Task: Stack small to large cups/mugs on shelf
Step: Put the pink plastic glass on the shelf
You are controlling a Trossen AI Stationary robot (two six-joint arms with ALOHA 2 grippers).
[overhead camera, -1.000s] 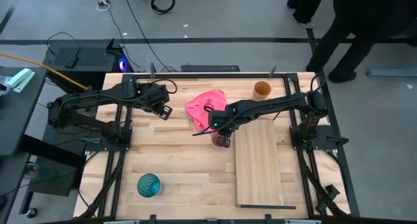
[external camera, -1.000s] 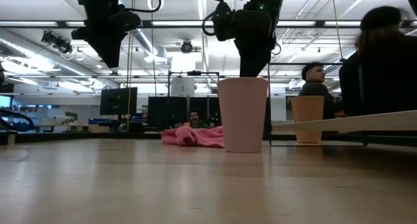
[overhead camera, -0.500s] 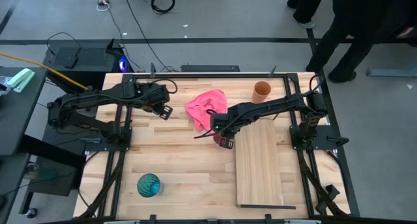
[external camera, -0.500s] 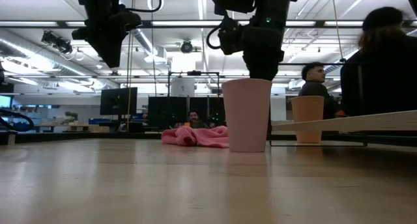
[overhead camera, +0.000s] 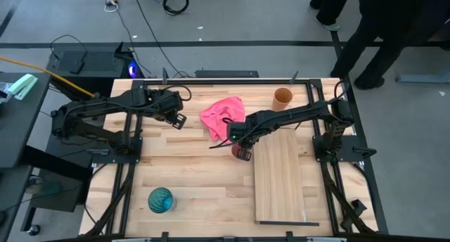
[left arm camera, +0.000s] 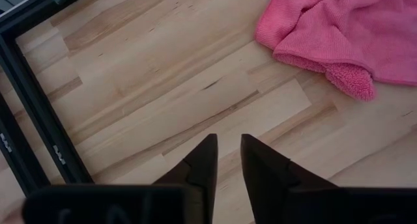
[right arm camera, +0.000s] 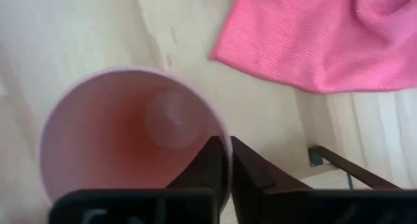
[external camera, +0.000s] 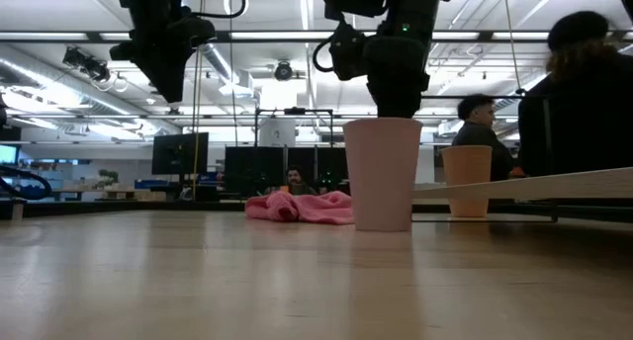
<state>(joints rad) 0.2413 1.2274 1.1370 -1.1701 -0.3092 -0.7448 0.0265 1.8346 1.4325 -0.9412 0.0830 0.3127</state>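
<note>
Risk at this stage lay in the thinness of the grip: the right pincer (right arm camera: 228,160) had pinched only one side of the pink cup's (overhead camera: 237,150) rim, one finger inside the wall and one outside, as the right wrist view showed. A lift from so narrow a hold would probably let the cup swing or tilt, and a tilted cup could slip free or catch the edge of the shelf (overhead camera: 280,177), which stood just to its right, raised above the surface (overhead camera: 190,179). The pink cloth (overhead camera: 222,116), just beyond the cup, might also have snagged on a sideways move. In the low view the cup (external camera: 382,174) stood upright on the surface with the right pincer directly above its mouth. The left pincer (left arm camera: 226,160) hung over bare boards at the far left, its fingers a narrow gap apart and holding nothing. The orange-brown cup (overhead camera: 282,98) stood at the far right, past the shelf's end, and the teal cup (overhead camera: 159,200) at the near left, both well apart from the shelf.
</note>
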